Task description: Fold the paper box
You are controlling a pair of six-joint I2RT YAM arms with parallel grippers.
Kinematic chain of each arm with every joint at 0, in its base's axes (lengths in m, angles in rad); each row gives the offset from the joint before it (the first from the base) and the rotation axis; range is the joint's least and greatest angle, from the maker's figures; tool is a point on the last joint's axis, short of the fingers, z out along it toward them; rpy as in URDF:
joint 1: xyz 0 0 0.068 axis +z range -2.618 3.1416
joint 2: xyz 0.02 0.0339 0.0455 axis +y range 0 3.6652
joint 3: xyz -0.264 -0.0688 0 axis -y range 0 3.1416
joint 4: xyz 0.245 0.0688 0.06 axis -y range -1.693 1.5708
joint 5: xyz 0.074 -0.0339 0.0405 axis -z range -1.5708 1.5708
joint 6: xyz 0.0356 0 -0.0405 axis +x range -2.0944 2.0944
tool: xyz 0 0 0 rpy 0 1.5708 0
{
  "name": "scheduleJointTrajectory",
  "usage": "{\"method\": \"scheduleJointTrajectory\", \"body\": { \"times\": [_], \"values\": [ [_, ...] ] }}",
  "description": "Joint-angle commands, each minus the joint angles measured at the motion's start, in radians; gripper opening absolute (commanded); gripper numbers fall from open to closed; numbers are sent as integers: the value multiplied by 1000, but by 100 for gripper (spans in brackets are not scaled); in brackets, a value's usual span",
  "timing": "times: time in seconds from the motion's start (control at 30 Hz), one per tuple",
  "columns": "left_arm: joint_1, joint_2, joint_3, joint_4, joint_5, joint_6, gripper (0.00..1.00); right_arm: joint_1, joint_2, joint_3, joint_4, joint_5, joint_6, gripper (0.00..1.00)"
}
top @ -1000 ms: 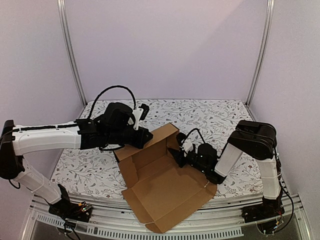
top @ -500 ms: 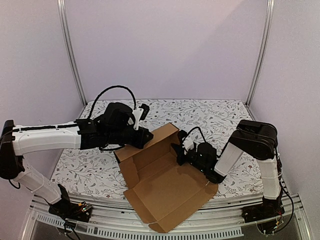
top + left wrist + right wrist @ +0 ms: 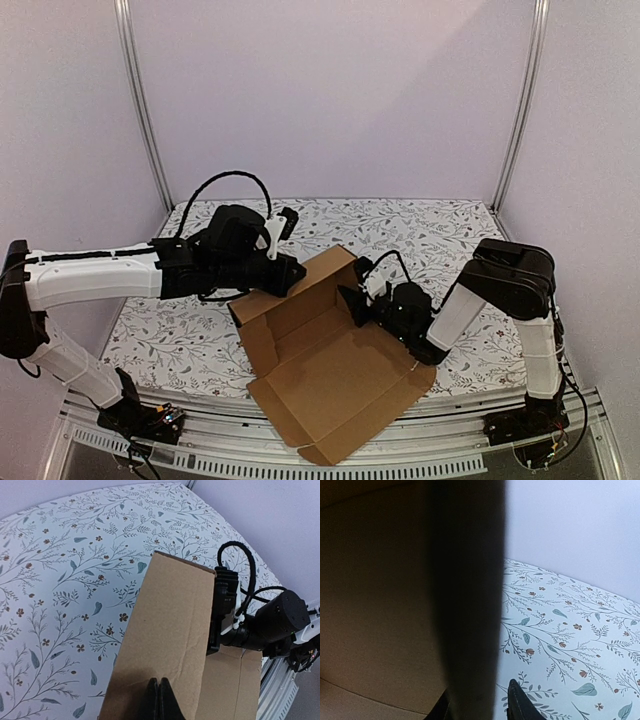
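A brown paper box [image 3: 335, 385], half folded, lies open at the near middle of a floral-covered table [image 3: 440, 235], with its far wall raised. The left gripper [image 3: 288, 275] has its fingers pressed together, the tips against the middle of that wall. The right gripper [image 3: 350, 300], at the box's right side, has its fingers spread astride an upright flap's edge.

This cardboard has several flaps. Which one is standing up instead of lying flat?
The far panel, at the back, is the raised one. The big near panel lies flat and hangs over the front edge of the table.
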Motion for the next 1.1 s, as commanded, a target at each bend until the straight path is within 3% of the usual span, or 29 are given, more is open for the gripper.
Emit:
{"method": "scheduleJointTrajectory", "body": {
  "times": [0.0,0.2,0.3,0.5,0.53,0.63,0.73,0.93,1.07],
  "values": [
    [9,19,-30,-88,19,-7,0,1,-25,27,58,30,-7,32],
    [9,17,-33,-89,21,-11,0,1,-36,50,58,53,-22,31],
    [9,17,-33,-89,24,-13,0,0,-39,51,58,42,-33,1],
    [9,12,-35,-89,21,-13,0,0,-40,43,58,37,-35,0],
    [9,12,-36,-89,21,-13,0,1,-40,41,58,36,-31,3],
    [9,13,-38,-87,19,-14,0,1,-39,28,59,35,-22,25],
    [9,12,-41,-85,20,-17,0,3,-40,6,60,18,21,41],
    [9,11,-42,-85,19,-13,0,6,-68,-74,58,-33,45,52],
    [9,14,-40,-81,18,-10,0,6,-71,-113,58,-35,66,54]
  ]
}}
